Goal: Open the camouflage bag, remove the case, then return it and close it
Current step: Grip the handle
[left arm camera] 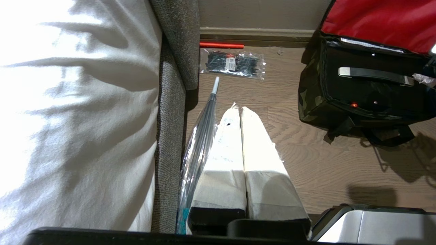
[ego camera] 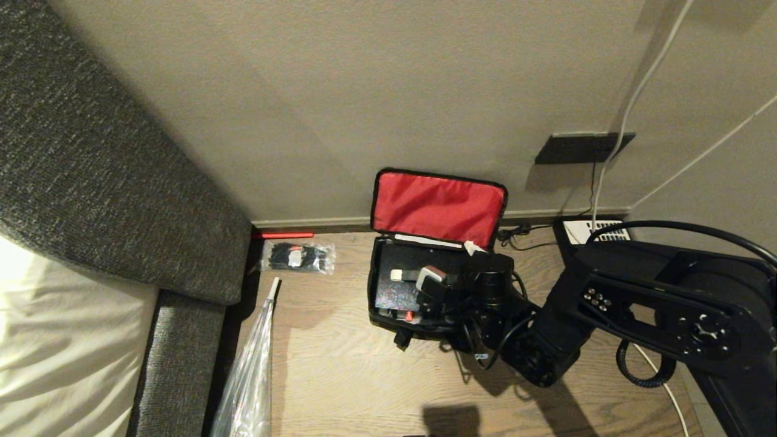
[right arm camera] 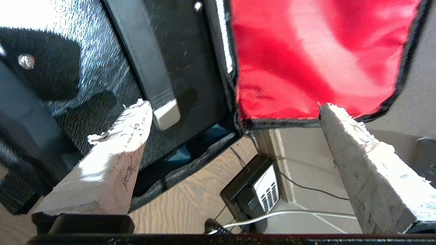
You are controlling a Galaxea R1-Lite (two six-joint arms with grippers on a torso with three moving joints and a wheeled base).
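Camouflage bag [ego camera: 388, 303] on the floor, red lid up, case [ego camera: 397, 291] inside. Right gripper [right arm camera: 235, 112] over its handle end, jaws released wide; left gripper [left arm camera: 241, 112] parked, clenched. Next: straddle the handle [right arm camera: 146, 64], clamp, lift.

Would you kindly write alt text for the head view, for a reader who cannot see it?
The camouflage bag sits open on a wood floor, its red-lined lid leaning on the wall, the black case still inside. The right tool hangs open over the bag's right side. A clear plastic packet lies to the left, near a grey sofa.
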